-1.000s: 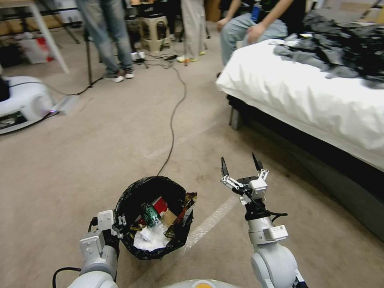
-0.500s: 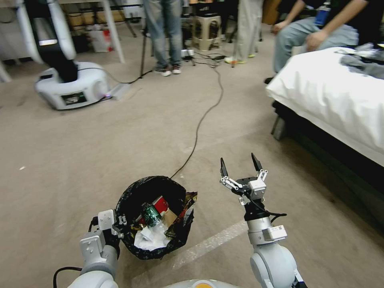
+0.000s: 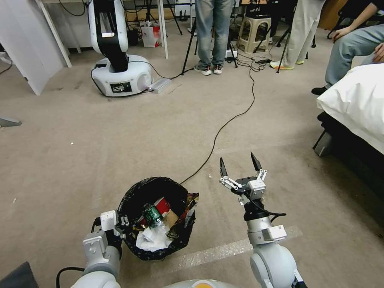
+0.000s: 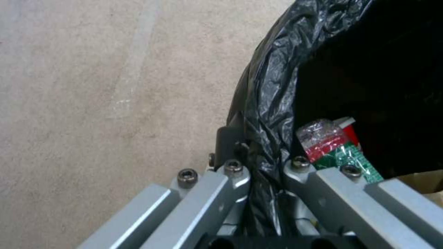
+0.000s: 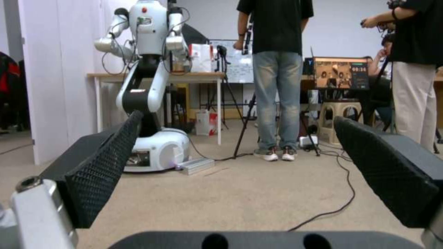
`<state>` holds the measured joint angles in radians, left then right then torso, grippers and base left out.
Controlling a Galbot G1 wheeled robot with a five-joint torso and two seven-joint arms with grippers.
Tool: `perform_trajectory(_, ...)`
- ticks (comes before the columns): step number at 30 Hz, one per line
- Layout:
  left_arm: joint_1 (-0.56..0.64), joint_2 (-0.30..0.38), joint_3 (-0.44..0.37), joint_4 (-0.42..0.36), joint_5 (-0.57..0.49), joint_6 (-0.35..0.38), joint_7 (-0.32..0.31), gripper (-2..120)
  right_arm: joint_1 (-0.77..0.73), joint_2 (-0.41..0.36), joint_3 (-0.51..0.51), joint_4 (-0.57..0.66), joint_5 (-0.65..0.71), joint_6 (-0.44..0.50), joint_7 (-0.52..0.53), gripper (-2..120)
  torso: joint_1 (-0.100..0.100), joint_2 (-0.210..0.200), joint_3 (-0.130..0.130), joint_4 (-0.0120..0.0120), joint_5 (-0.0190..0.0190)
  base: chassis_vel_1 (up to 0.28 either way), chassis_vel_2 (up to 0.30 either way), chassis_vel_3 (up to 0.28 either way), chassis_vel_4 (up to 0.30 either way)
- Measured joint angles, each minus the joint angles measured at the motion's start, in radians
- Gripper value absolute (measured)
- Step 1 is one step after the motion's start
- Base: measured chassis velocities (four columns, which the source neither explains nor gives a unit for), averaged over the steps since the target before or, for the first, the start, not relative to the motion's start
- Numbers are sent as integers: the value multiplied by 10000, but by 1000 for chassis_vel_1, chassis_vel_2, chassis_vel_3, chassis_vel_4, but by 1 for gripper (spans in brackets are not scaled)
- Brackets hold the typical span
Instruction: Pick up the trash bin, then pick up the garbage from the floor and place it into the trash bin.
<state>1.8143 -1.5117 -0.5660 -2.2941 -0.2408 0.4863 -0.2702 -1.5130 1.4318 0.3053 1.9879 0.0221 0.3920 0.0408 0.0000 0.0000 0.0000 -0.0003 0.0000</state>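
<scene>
**Bin in the left gripper's grip, right gripper wide open**

The bin [image 3: 160, 224] sits low at the robot's left front, above the floor [image 3: 120, 140], its crinkly black liner [image 4: 272, 86] bunched over the rim and hiding the wall beneath. The left gripper [image 3: 120, 224] is on the bin's near-left rim, and the wrist view shows its fingers [image 4: 231, 173] pinching the liner fold, one outside the rim, one inside.

Look into the bin: it is well loaded. A green-labelled bottle [image 3: 151, 214] lies on top, a red packet [image 3: 162, 205] behind it, a tan scrap [image 3: 170, 218] beside, white tissue [image 3: 150, 240] towards the near side, and a shiny dark wrapper [image 3: 189, 204] hangs over the right rim.

The right gripper [image 3: 238, 165] is raised just right of the bin, pointing forward, fingers [image 5: 106, 166] spread wide with nothing between them.

Room to move: open carpet ahead and to the left. A black cable [image 3: 228, 124] runs from behind the bin away across the floor. A bed [image 3: 356, 104] closes off the right side. Another robot [image 3: 118, 60] stands far ahead on the left, beside a table leg [image 3: 163, 28]. A pale tape line [image 3: 224, 252] crosses the carpet close in.
</scene>
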Motion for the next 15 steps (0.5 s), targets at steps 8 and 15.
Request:
perform_trajectory(8, 26, -9, 57, 10, 36, 0, 10, 1, 12, 43, -31, -29, -12, -4, 4, 100, -1, 0, 0, 2, 0, 0, 0, 0, 0)
perform_trajectory(15, 1, -6, 27, 15, 21, 3, 16, 1, 23, 39, -12, -36, -14, -4, 10, 100, 0, 0, 0, 2, 0, 0, 0, 0, 0)
